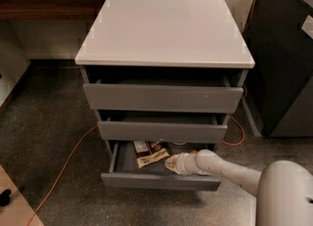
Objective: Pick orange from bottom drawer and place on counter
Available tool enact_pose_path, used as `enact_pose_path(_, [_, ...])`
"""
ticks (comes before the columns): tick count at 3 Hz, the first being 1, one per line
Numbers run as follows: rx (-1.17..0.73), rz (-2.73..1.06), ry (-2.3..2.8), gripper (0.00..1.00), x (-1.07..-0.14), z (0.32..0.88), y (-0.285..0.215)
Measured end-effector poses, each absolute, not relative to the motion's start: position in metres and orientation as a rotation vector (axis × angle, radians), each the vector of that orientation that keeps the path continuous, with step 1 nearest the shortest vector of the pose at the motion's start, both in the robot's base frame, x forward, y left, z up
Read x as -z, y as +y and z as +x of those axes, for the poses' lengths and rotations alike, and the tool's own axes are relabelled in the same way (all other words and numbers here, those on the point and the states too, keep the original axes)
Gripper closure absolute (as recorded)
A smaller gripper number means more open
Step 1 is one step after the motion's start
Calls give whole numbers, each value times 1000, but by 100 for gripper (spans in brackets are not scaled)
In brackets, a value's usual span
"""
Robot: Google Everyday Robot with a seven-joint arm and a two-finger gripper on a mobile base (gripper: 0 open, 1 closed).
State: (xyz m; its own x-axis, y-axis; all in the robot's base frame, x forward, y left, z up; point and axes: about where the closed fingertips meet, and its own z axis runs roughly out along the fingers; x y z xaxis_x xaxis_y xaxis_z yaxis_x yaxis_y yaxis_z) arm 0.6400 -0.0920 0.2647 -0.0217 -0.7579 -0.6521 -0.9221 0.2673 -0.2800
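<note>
The bottom drawer (146, 180) is pulled open below two larger grey drawers. My gripper (172, 163) is inside it, reaching in from the right on its white arm, just right of a brown snack packet (149, 153). The orange (193, 152) lies at the drawer's back right. It is mostly hidden behind my wrist, and only a small sliver shows above it. The gripper tip sits left of and in front of the orange. The white counter (164, 29) tops the cabinet and has nothing on it.
The rim of a white bowl (179, 143) peeks out under the middle drawer (161, 132). The top drawer (161, 98) is also partly open. An orange cable (63, 166) runs over the floor at the left. A dark cabinet (283, 54) stands to the right.
</note>
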Motion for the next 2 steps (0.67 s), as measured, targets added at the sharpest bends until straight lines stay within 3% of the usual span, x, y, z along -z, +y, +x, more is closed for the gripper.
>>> enact_pose_path(2, [-249, -1569, 1908, 100, -212, 664, -104])
